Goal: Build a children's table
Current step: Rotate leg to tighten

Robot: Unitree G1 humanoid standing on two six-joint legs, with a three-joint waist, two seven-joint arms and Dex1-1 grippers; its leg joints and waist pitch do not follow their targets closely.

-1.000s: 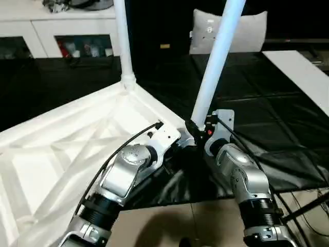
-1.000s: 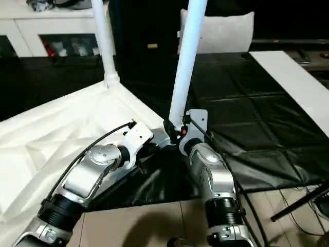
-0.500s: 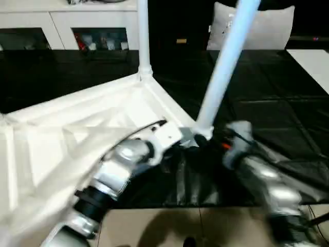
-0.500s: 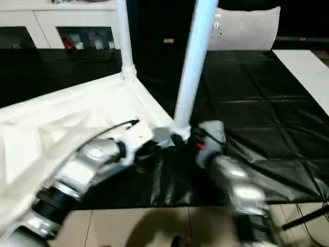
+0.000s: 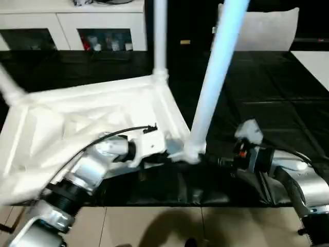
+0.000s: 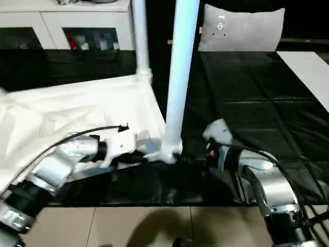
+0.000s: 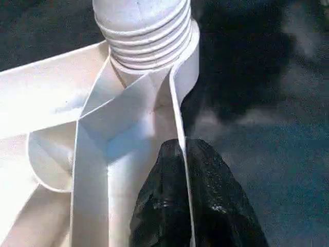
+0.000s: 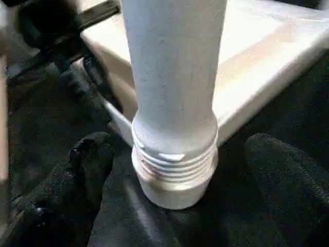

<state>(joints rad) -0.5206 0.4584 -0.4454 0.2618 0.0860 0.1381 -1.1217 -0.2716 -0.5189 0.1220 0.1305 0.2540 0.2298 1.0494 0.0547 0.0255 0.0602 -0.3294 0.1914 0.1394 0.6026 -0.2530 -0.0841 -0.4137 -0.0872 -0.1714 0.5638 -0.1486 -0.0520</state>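
Observation:
The children's table top (image 5: pixel 77 118) lies upside down on the black work table, ribbed underside up. A white leg (image 5: pixel 159 41) stands in its far corner. Another leg (image 5: pixel 213 87) rises tilted from the near corner socket, several turns of its thread (image 8: pixel 175 164) still showing. My left gripper (image 7: pixel 181 154) is shut on the thin rim wall (image 7: pixel 177 103) just beside that socket. My right gripper (image 8: pixel 180 149) is open, one black finger (image 8: pixel 87 159) on each side of the leg's base and neither touching it. A third leg (image 5: pixel 7 87) shows at the far left.
The near corner sits close to the front edge of the black-covered work table (image 5: pixel 267 103), with tan floor (image 5: pixel 154 226) below. A white cabinet (image 5: pixel 92 25) and a grey cushion (image 5: pixel 267 28) stand behind. A white board (image 5: pixel 313 62) lies at the far right.
My right gripper has let go of the near leg's base, opened wide and drawn back to the right. The left gripper keeps its hold on the rim. The camera has shifted.

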